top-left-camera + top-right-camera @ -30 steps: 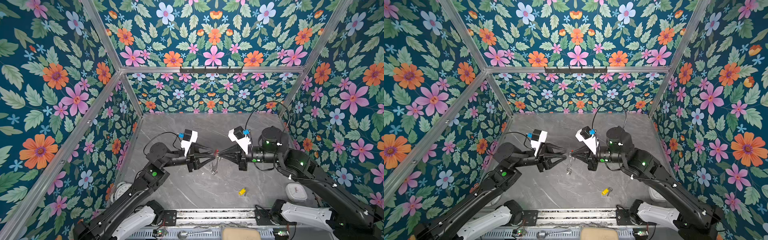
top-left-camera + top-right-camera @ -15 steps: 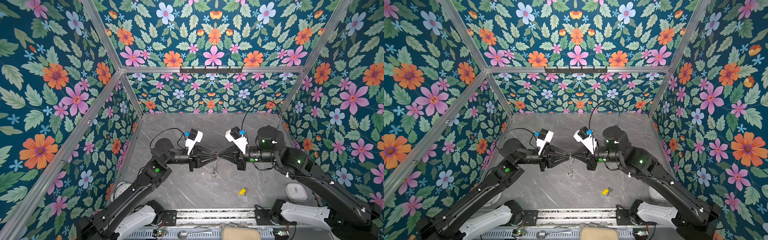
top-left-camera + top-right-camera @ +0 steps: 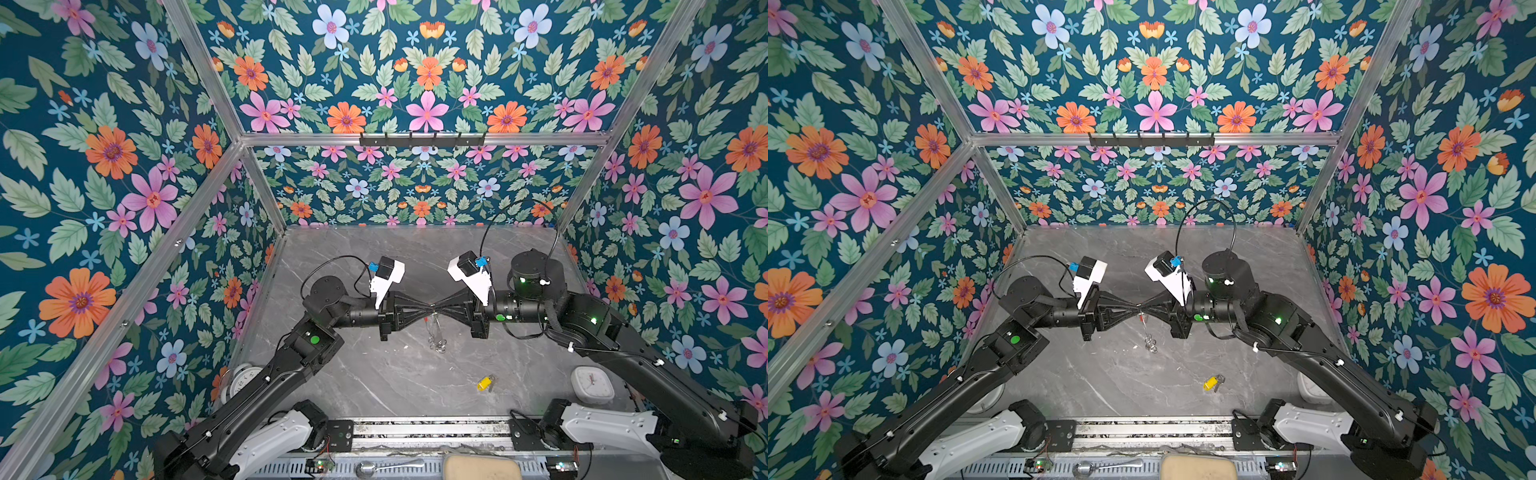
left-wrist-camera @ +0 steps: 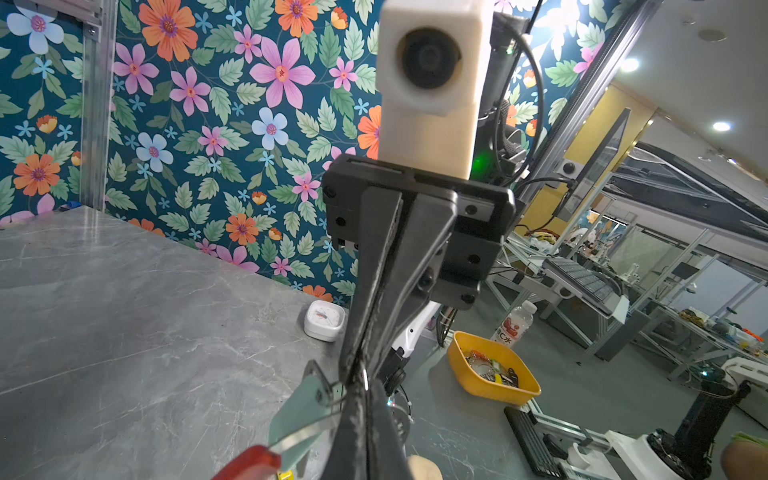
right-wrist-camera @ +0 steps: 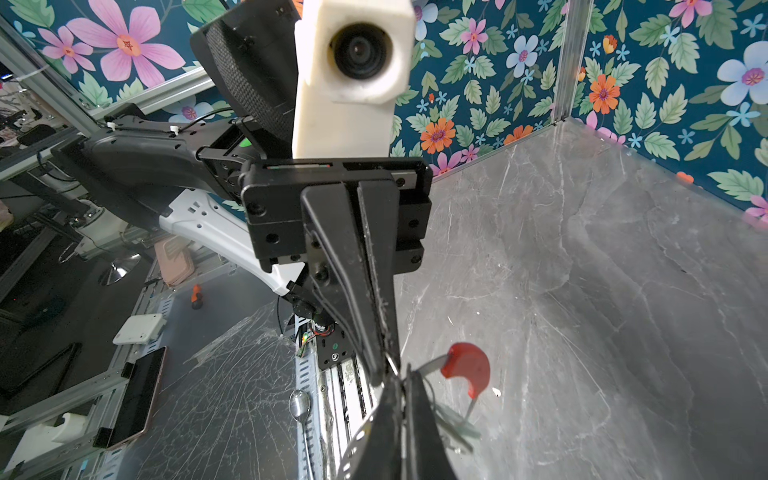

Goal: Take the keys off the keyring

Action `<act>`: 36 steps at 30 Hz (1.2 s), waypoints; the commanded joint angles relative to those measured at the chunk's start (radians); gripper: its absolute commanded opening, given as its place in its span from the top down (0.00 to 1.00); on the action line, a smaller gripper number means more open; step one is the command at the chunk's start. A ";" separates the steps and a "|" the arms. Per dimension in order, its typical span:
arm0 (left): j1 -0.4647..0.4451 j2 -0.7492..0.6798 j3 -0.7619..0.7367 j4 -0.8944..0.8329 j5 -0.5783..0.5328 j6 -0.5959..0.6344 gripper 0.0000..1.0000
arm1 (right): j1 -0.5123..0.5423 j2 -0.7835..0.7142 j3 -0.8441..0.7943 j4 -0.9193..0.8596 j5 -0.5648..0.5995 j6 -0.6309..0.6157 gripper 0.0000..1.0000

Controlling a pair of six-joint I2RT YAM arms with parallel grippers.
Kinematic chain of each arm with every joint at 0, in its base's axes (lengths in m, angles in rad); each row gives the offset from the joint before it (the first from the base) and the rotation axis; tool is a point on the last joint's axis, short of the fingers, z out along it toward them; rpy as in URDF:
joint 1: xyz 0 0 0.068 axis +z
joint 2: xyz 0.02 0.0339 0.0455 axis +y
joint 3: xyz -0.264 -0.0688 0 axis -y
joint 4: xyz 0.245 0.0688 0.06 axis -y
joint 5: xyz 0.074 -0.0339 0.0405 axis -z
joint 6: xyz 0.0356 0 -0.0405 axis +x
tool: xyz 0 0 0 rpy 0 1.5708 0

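Keyring (image 3: pixel 434 332), one only, hangs just below the spot where two grippers meet tip to tip in both top views. The left gripper (image 3: pixel 426 310) and right gripper (image 3: pixel 439 308) are each clenched on the keyring's thin wire. One yellow-tagged key (image 3: pixel 484 382) lies on the table (image 3: pixel 374 374), well apart from the tips, on the right gripper's side.

Left wrist view: one mint tag (image 4: pixel 299 411) and one red sleeve (image 4: pixel 249 463) dangle beside the pinched tips.

Right wrist view: one sleeve and one tag hang just beside the closed tips.

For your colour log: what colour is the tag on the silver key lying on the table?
Yellow tag; clearest in a top view.
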 commanded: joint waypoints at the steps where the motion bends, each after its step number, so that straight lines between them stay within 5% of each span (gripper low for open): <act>1: -0.002 -0.023 -0.009 0.048 -0.002 0.043 1.00 | 0.001 -0.021 -0.028 0.084 0.047 0.004 0.71; 3: -0.002 -0.037 -0.014 0.044 -0.004 0.057 1.00 | -0.027 -0.053 -0.066 0.138 -0.005 0.012 0.53; 6: -0.002 -0.057 -0.026 0.059 -0.003 0.067 1.00 | -0.185 -0.098 -0.178 0.342 -0.229 0.161 0.42; 13: -0.003 -0.081 -0.039 0.101 0.031 0.057 1.00 | -0.273 -0.118 -0.356 0.683 -0.525 0.297 0.38; 26: -0.003 -0.080 -0.062 0.176 -0.004 0.014 1.00 | -0.223 -0.045 -0.387 0.803 -0.676 0.366 0.42; 36: -0.001 -0.089 -0.070 0.187 -0.038 0.011 1.00 | -0.189 -0.034 -0.390 0.772 -0.639 0.342 0.66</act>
